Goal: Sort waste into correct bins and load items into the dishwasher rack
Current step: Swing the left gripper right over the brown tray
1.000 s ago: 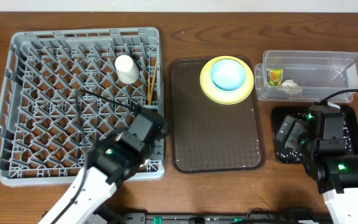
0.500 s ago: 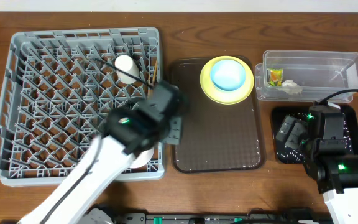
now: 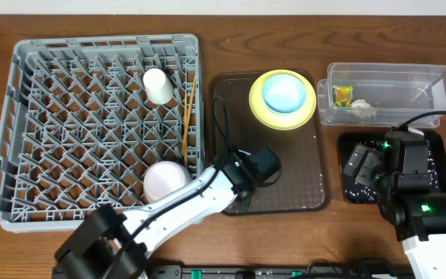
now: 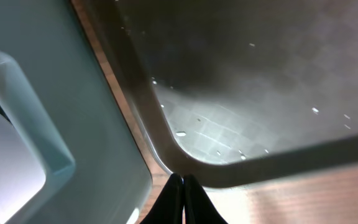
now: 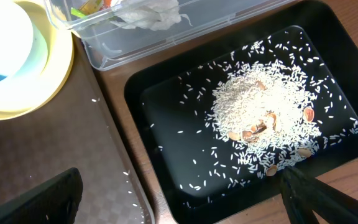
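The grey dishwasher rack [image 3: 107, 43] holds the white cup [image 3: 159, 85], the chopsticks [image 3: 187, 116] and the white bowl [image 3: 166, 182]. The yellow plate [image 3: 255, 105] with the light blue dish [image 3: 284, 93] on it sits at the far end of the brown tray [image 3: 293, 174]. My left gripper [image 3: 268, 166] is shut and empty over the tray's near left part; its wrist view shows the tips [image 4: 183, 186] above the tray's corner [image 4: 185, 155]. My right gripper [image 5: 178, 202] is open and empty above the black tray [image 5: 166, 124], which holds rice scraps [image 5: 260, 112].
The clear tub [image 3: 424, 81] at the back right holds the green-and-orange wrapper [image 3: 341, 95] and the white tissue [image 3: 362, 108]. The black tray [image 3: 438, 155] lies just in front of it. Stray rice grains lie on the brown tray's right edge [image 5: 120, 180].
My left arm has swung right from the rack's near right corner to over the brown tray, uncovering the white bowl in the rack. The right arm has not moved.
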Controlling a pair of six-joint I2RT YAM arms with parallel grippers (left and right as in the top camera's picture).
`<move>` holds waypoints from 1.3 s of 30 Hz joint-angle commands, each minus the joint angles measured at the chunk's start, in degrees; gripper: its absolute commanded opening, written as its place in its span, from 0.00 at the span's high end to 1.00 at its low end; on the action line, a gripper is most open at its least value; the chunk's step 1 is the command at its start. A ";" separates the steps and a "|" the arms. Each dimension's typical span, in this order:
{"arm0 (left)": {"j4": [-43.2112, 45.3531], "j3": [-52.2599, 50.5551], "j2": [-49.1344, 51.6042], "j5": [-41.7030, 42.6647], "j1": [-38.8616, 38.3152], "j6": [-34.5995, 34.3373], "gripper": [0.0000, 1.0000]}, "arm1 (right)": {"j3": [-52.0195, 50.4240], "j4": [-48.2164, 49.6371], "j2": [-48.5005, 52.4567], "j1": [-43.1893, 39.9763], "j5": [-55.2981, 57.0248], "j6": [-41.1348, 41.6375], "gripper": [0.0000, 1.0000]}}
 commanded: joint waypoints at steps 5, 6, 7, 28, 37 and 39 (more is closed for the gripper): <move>2.95 -2.34 4.81 -0.68 0.02 -1.77 0.94 | 0.26 -0.04 0.00 -0.26 0.76 -0.50 0.01; 3.08 -2.56 5.05 -0.68 0.02 -1.77 0.94 | 0.26 -0.04 0.00 -0.26 0.76 -0.50 0.01; 3.08 -2.69 5.09 -0.70 0.02 -1.75 0.94 | 0.26 -0.04 0.00 -0.26 0.76 -0.50 0.01; 9.29 -8.15 5.09 -0.92 -4.09 -1.75 0.94 | 0.26 -0.04 0.00 -0.26 0.76 -0.50 0.01; 6.71 -8.15 5.09 -1.46 -4.09 -1.75 0.94 | 0.26 -0.04 0.00 -0.26 0.76 -0.50 0.01; 6.14 -8.15 5.09 -1.66 -4.09 -1.75 0.94 | 0.26 -0.04 0.00 -0.26 0.76 -0.50 0.01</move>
